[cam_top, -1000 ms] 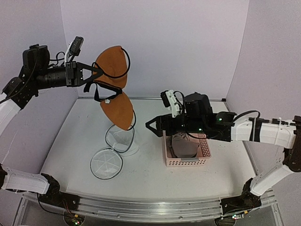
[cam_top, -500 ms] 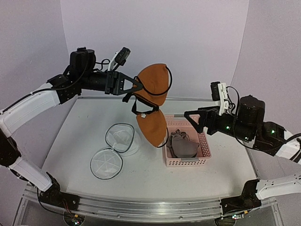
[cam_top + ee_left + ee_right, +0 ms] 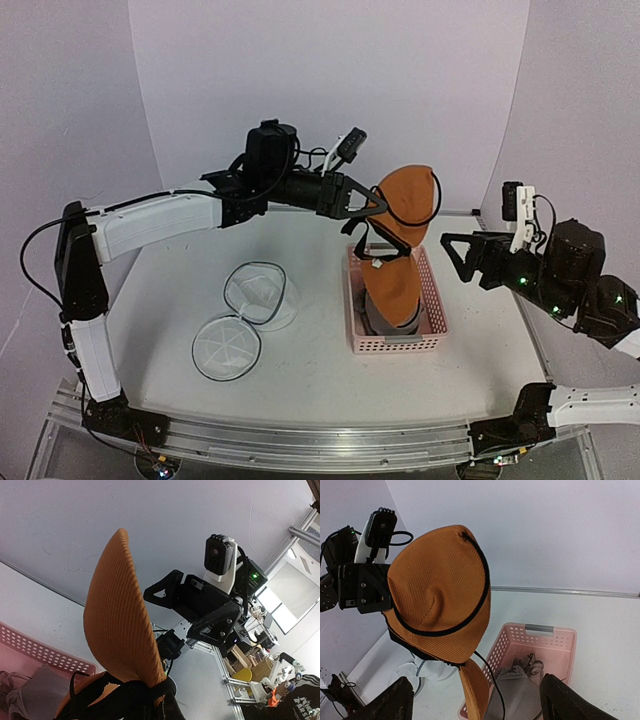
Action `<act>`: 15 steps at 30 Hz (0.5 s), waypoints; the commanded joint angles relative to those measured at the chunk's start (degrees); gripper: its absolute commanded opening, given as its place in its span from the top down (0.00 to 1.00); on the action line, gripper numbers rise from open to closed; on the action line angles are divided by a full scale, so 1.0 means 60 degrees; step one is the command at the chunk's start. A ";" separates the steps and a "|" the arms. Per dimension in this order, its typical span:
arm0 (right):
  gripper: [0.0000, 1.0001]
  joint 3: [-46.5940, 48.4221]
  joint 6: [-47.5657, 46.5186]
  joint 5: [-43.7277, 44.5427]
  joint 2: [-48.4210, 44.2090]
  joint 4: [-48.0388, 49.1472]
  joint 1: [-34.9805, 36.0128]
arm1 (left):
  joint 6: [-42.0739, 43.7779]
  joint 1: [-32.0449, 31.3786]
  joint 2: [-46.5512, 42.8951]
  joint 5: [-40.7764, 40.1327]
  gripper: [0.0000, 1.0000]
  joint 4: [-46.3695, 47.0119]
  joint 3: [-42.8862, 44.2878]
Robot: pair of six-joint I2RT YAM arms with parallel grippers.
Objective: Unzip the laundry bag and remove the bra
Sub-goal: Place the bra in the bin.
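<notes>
Since your left fingers (image 3: 362, 193) pinch the bra (image 3: 405, 205), hanging below them clear of the unzipped laundry bag (image 3: 257, 293), only release remains; right fingers (image 3: 465, 240) gape

Bra (image 3: 400, 250) hanging from left gripper (image 3: 375, 208) blocks top of pink basket (image 3: 436, 300); lower cup hangs over it, above grey cloth (image 3: 517, 690). Open gap between bra and right gripper (image 3: 458, 258), jaws spread, at basket's right. Left arm (image 3: 160, 215) spans above back-left counter (image 3: 320, 370). Laundry bag (image 3: 258, 295) and lid (image 3: 225, 347) occupy left-center; front strip bare.
</notes>
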 commanded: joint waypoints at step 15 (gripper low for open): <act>0.11 -0.0127 0.0154 0.0912 -0.0754 -0.0911 0.0016 | -0.1619 0.0447 0.3645 -0.1418 1.00 0.1249 0.2238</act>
